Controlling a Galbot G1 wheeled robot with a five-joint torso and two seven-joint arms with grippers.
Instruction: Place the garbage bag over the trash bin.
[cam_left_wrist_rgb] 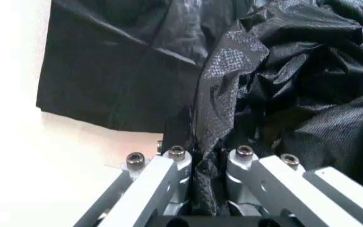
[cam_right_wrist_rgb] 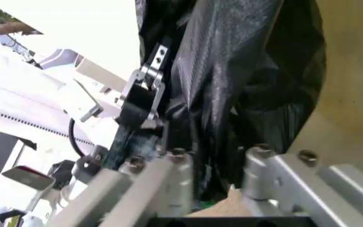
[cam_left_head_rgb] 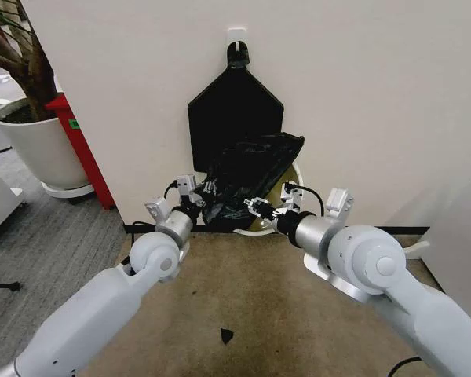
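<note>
The garbage bag [cam_left_head_rgb: 251, 177] is crinkled glossy black plastic, bunched low against the wall over the trash bin [cam_left_head_rgb: 300, 175]. Of the bin, a curved white rim shows to the right of and under the bag. My left gripper [cam_left_head_rgb: 206, 193] is at the bag's left edge, and in the left wrist view the gripper [cam_left_wrist_rgb: 210, 163] is shut on a fold of the garbage bag [cam_left_wrist_rgb: 232, 71]. My right gripper [cam_left_head_rgb: 260, 208] holds the bag's lower right edge. In the right wrist view the gripper [cam_right_wrist_rgb: 218, 163] has the black film [cam_right_wrist_rgb: 232, 71] pinched between its fingers.
A flat black bundle [cam_left_head_rgb: 234, 110] hangs from a wall hook [cam_left_head_rgb: 236, 35] right above the bag. A large white plant pot [cam_left_head_rgb: 35, 145] and a red post [cam_left_head_rgb: 82, 149] stand to the left. A small black scrap [cam_left_head_rgb: 227, 335] lies on the brown mat [cam_left_head_rgb: 243, 290]. White furniture [cam_left_head_rgb: 455, 228] stands at the right.
</note>
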